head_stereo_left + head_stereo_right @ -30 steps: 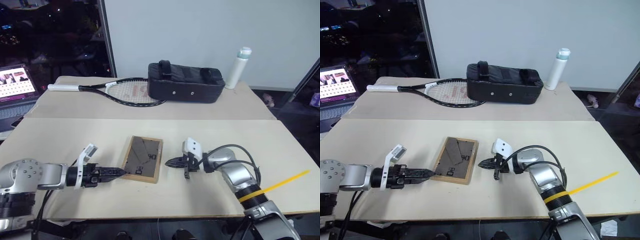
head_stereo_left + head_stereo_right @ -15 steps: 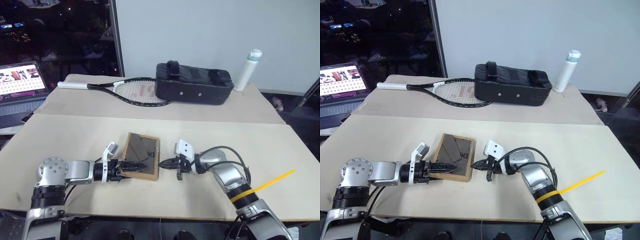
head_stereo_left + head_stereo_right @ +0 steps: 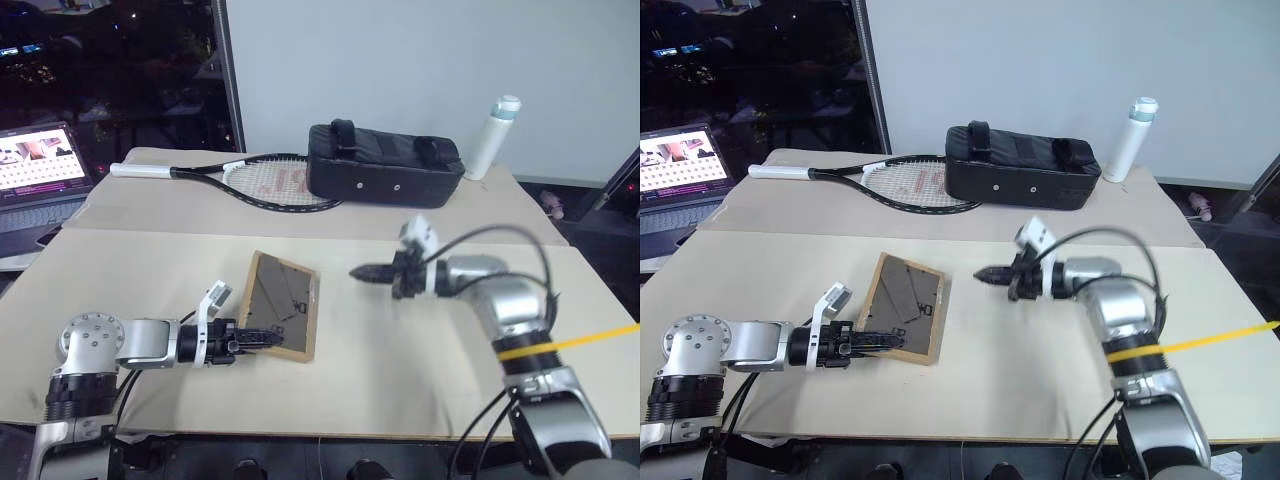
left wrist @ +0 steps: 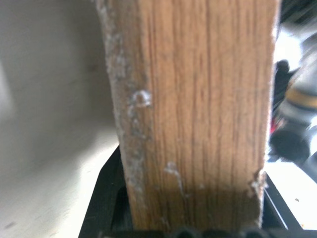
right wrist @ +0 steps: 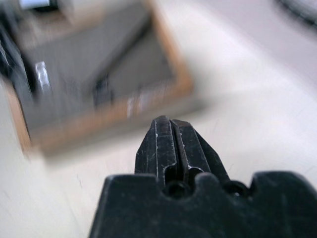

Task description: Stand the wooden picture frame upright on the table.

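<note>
Wooden picture frame (image 3: pixel 281 318) lay backboard-up near the front middle of the table (image 3: pixel 400 370), its left edge seemingly raised a little, though the tilt was hard to judge. My left hand (image 3: pixel 262 340) had closed on the frame's near left corner; the wrist view showed wood grain pressed between the fingers. My right hand (image 3: pixel 358 272) hung in the air just right of the frame, fingers together, holding nothing. Grip made. Left to do: lift the frame, get the stand out, set it upright.
</note>
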Motion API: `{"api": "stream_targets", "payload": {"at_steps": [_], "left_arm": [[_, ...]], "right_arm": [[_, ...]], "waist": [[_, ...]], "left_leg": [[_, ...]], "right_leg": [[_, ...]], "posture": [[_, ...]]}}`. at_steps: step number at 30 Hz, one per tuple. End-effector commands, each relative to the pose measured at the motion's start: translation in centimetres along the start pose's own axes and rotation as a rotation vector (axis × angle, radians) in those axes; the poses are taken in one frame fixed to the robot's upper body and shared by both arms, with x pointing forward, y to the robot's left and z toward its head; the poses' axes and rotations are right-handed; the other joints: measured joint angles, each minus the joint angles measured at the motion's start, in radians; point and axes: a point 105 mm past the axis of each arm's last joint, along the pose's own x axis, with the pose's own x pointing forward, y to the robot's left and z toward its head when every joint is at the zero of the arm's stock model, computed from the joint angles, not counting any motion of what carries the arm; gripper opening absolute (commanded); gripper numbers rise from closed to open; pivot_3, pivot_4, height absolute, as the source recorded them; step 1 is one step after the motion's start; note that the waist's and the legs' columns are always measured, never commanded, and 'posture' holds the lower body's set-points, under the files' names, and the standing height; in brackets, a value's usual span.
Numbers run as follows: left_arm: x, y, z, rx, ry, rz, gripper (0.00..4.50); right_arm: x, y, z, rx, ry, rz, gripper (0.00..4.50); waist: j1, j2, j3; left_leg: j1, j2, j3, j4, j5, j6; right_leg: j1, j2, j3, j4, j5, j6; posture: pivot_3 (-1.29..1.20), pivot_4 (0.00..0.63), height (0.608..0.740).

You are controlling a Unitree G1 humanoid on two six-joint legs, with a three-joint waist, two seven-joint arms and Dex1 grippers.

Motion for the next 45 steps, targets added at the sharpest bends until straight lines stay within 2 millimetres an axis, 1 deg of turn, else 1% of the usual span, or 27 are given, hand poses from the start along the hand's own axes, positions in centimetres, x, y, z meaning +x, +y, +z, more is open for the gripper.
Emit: {"api": "stream_targets", "payload": {"at_steps": [1, 3, 4, 5, 6, 7, 8, 10, 12, 15, 18, 23, 25, 26, 27, 29, 32, 34, 37, 40, 41, 42, 43, 44, 45], "left_arm": [[0.0, -3.3, 1.8, 0.141, -0.026, -0.092, 1.23], [0.1, -3.7, 2.1, 0.166, -0.03, -0.1, 1.23], [0.1, -3.8, 2.2, 0.173, -0.032, -0.099, 1.23], [0.0, -4.0, 2.3, 0.182, -0.032, -0.097, 1.23], [0.1, -4.1, 2.4, 0.192, -0.031, -0.096, 1.23], [0.1, -4.3, 2.5, 0.201, -0.028, -0.095, 1.23], [0.2, -4.7, 2.6, 0.213, -0.024, -0.102, 1.23], [0.3, -5.4, 2.5, 0.237, -0.008, -0.121, 1.23], [0.5, -6.1, 2.5, 0.262, 0.006, -0.141, 1.23], [0.6, -6.3, 2.8, 0.252, 0.002, -0.153, 1.23], [0.4, -5.9, 3.1, 0.186, 0.005, -0.18, 1.23], [-0.3, -5.0, 3.5, 0.063, 0.001, -0.209, 1.23], [-0.6, -5.0, 3.5, 0.037, 0.004, -0.231, 1.23], [-1.0, -5.4, 3.5, 0.035, -0.005, -0.264, 1.23], [-1.6, -6.0, 3.7, 0.03, -0.014, -0.307, 1.23], [-2.9, -6.8, 3.7, 0.031, -0.023, -0.364, 1.23], [-4.2, -7.1, 3.5, 0.015, -0.023, -0.384, 1.23], [-4.9, -7.1, 3.8, -0.024, -0.038, -0.421, 1.23], [-5.4, -7.2, 4.2, -0.072, -0.047, -0.472, 1.23], [-5.5, -6.8, 4.8, -0.147, -0.06, -0.536, 1.23], [-5.4, -6.6, 4.8, -0.176, -0.055, -0.554, 1.23], [-5.4, -6.5, 4.8, -0.194, -0.05, -0.563, 1.23], [-4.8, -5.6, 4.4, -0.232, -0.033, -0.529, 1.23], [-4.4, -4.9, 4.2, -0.274, -0.026, -0.517, 1.23], [-4.1, -4.4, 4.0, -0.307, -0.022, -0.511, 1.23]], "right_arm": [[1.3, 2.3, 2.1, 0.038, -0.055, 0.13, 1.43], [1.9, 2.9, 2.2, 0.06, -0.065, 0.155, 2.21], [2.1, 3.1, 2.1, 0.073, -0.064, 0.165, 2.5], [2.4, 3.2, 1.8, 0.083, -0.054, 0.171, 2.67], [2.6, 3.3, 1.4, 0.09, -0.036, 0.174, 3.09], [2.9, 3.4, 0.9, 0.091, -0.015, 0.181, 3.61], [3.1, 3.6, 0.6, 0.088, 0.001, 0.19, 3.77], [3.4, 3.9, 0.5, 0.093, 0.002, 0.206, 4.48], [3.8, 4.7, 1.0, 0.093, -0.017, 0.256, 4.48], [3.8, 6.2, 1.7, 0.086, -0.038, 0.345, 4.48], [3.7, 6.9, 2.0, 0.064, -0.053, 0.376, 4.48], [2.7, 8.0, 2.2, 0.033, -0.06, 0.437, 4.48], [2.5, 7.2, 1.7, 0.01, -0.048, 0.383, 4.48], [2.3, 5.9, 1.3, 0.027, -0.023, 0.302, 4.48], [1.9, 4.8, 0.9, 0.046, -0.001, 0.229, 4.48], [0.4, 3.3, 0.3, 0.049, 0.03, 0.136, 4.48], [-2.0, 2.2, 0.0, 0.027, 0.066, 0.057, 4.48], [-3.5, 1.8, 0.3, -0.007, 0.072, 0.012, 4.48], [-4.4, 1.6, 0.2, -0.097, 0.087, -0.035, 4.48], [-4.2, 0.2, -1.3, -0.377, 0.146, -0.151, 4.48], [-4.0, -0.4, -1.2, -0.512, 0.138, -0.215, 4.48], [-3.8, -0.7, -1.1, -0.599, 0.124, -0.253, 4.48], [-3.6, -1.1, -1.0, -0.805, 0.15, -0.322, 4.48], [-3.2, -1.0, -0.7, -0.987, 0.153, -0.36, 4.48], [-2.8, -0.6, -0.8, -1.129, 0.147, -0.363, 4.48]], "waist": [[0.001, 0.0, 0.0], [0.001, 0.0, 0.0], [0.001, 0.0, 0.0], [0.001, 0.0, 0.0], [0.001, 0.0, 0.0], [0.001, 0.0, 0.0], [0.001, 0.0, 0.0], [0.001, 0.0, 0.0], [0.001, 0.0, 0.0], [0.002, 0.0, 0.0], [0.0, 0.0, 0.0], [0.001, 0.0, 0.001], [0.002, 0.0, 0.001], [0.002, 0.0, 0.001], [0.001, 0.0, 0.001], [0.0, 0.0, 0.001], [0.003, 0.0, 0.001], [0.009, 0.001, 0.001], [0.009, 0.001, 0.001], [0.007, 0.001, 0.001], [0.004, 0.001, 0.001], [0.002, 0.001, 0.001], [-0.001, 0.001, 0.001], [-0.001, 0.001, 0.001], [0.0, 0.001, 0.001]], "left_leg": [[0.0, 0.0, 0.0, 0.0, 0.0, 0.0], [-0.001, 0.0, 0.0, 0.0, 0.0, 0.0], [-0.001, 0.0, 0.0, 0.0, 0.0, 0.0], [-0.001, 0.0, 0.0, 0.0, 0.0, 0.0], [-0.001, 0.0, 0.0, 0.0, 0.0, 0.0], [-0.001, 0.0, 0.0, 0.0, 0.0, 0.0], [-0.001, 0.0, 0.0, 0.0, 0.0, 0.0], [-0.001, 0.0, 0.0, 0.0, 0.0, 0.0], [-0.002, 0.0, 0.0, 0.0, 0.0, 0.0], [-0.002, 0.0, 0.0, 0.0, 0.0, 0.0], [-0.002, 0.0, 0.0, 0.0, 0.0, 0.0], [-0.002, 0.0, 0.0, 0.0, 0.0, 0.0], [-0.002, 0.0, 0.0, 0.0, 0.0, 0.0], [-0.002, 0.0, 0.0, 0.0, 0.0, 0.0], [-0.002, 0.0, 0.0, 0.0, 0.0, 0.0], [-0.003, 0.0, 0.0, 0.0, 0.0, 0.0], [-0.009, 0.0, 0.0, -0.001, 0.0, 0.0], [-0.013, 0.0, 0.0, 0.0, 0.0, 0.0], [-0.015, 0.0, 0.0, 0.0, 0.0, 0.0], [-0.015, 0.0, 0.0, 0.0, 0.0, 0.0], [-0.015, 0.0, 0.0, 0.001, 0.0, 0.0], [-0.015, 0.0, 0.0, 0.001, 0.0, 0.0], [-0.015, 0.0, 0.0, 0.001, 0.0, 0.0], [-0.015, 0.0, 0.0, 0.001, 0.0, 0.0], [-0.015, 0.0, 0.0, 0.001, 0.0, 0.0]], "right_leg": [[0.0, 0.0, 0.0, 0.0, 0.0, 0.0], [0.0, 0.0, 0.0, -0.001, 0.0, 0.0], [0.0, 0.0, 0.0, -0.001, 0.0, 0.0], [0.0, 0.0, 0.0, -0.001, 0.0, 0.0], [0.0, 0.0, 0.0, -0.001, 0.0, 0.0], [0.0, 0.0, 0.0, -0.001, 0.0, 0.0], [0.0, 0.0, 0.0, -0.001, 0.0, 0.0], [-0.001, 0.0, 0.0, -0.001, 0.0, 0.0], [-0.001, 0.0, 0.0, -0.001, 0.0, 0.0], [-0.001, 0.0, 0.0, -0.001, 0.0, 0.0], [-0.001, 0.0, 0.0, -0.001, 0.0, 0.0], [-0.002, 0.0, 0.0, -0.001, 0.0, 0.0], [-0.002, 0.0, 0.0, -0.001, 0.0, 0.0], [-0.002, 0.0, 0.0, -0.001, 0.0, 0.0], [-0.003, 0.0, 0.0, -0.001, 0.0, 0.0], [-0.005, 0.0, 0.0, -0.001, 0.0, 0.0], [-0.01, 0.0, 0.0, 0.0, 0.0, 0.0], [-0.013, 0.0, 0.0, -0.001, 0.0, 0.0], [-0.015, 0.0, 0.0, -0.001, 0.0, 0.0], [-0.015, 0.0, -0.001, 0.0, 0.0, 0.0], [-0.015, 0.0, -0.001, 0.0, 0.0, 0.0], [-0.015, 0.0, -0.001, 0.0, 0.0, 0.0], [-0.015, 0.0, -0.001, 0.0, 0.0, 0.0], [-0.015, 0.0, -0.001, 0.0, 0.0, 0.0], [-0.015, 0.0, -0.001, 0.0, 0.0, 0.0]], "posture": [[0.0, 0.15, 0.676], [0.0, 0.15, 0.676], [0.0, 0.15, 0.676], [0.0, 0.15, 0.676], [0.0, 0.15, 0.676], [0.0, 0.15, 0.676], [0.0, 0.15, 0.676], [0.0, 0.15, 0.676], [0.0, 0.15, 0.676], [0.0, 0.15, 0.676], [0.0, 0.15, 0.676], [0.0, 0.15, 0.676], [0.0, 0.15, 0.676], [0.0, 0.15, 0.676], [0.0, 0.15, 0.676], [0.0, 0.15, 0.676], [0.0, 0.15, 0.676], [0.0, 0.15, 0.676], [0.0, 0.15, 0.676], [0.0, 0.15, 0.676], [0.0, 0.15, 0.676], [0.0, 0.15, 0.676], [0.0, 0.15, 0.676], [0.0, 0.15, 0.676], [0.0, 0.15, 0.676]]}}
